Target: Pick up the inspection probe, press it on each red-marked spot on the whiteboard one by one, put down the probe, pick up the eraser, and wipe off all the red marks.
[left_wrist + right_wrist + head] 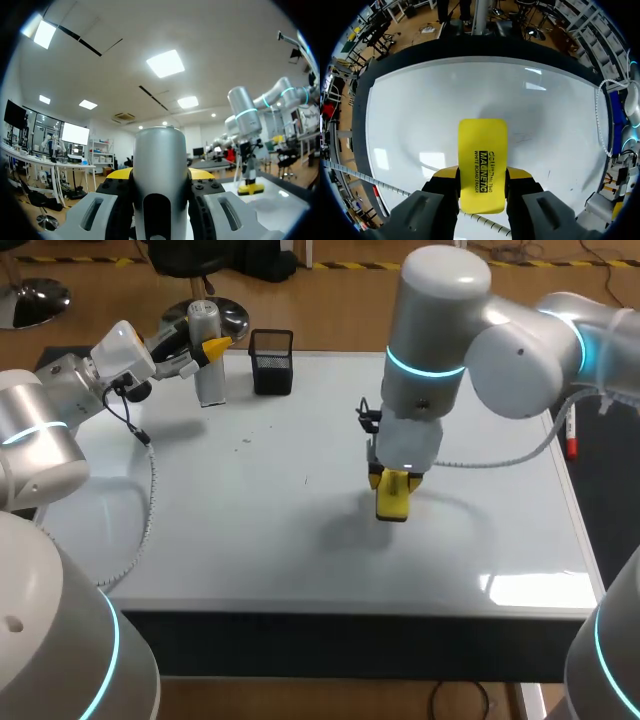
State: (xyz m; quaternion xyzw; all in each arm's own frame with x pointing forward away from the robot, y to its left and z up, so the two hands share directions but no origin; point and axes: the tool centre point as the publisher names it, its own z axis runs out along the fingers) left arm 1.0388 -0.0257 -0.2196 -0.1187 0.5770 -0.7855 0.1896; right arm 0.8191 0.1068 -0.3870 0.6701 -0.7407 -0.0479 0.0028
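- Yellow eraser (pixel 392 498) sits pinched in your right claw (pixel 482 175), a finger pressing each long side, its base clear of the whiteboard (pixel 250 520), right of the middle.
- Grey cylindrical probe (pixel 210 380) is held upright in the air over the board's far left corner, and your left claw (pixel 160 175) is closed on it from two sides.
- Black mesh cup (pixel 272 365) stands just beside the probe, on its right. Its inside is dark, so you cannot tell what it holds.

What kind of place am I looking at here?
Probably a robotics test lab: over a whiteboard tabletop, a robot's right hand grips a yellow eraser and its left hand an inspection probe.
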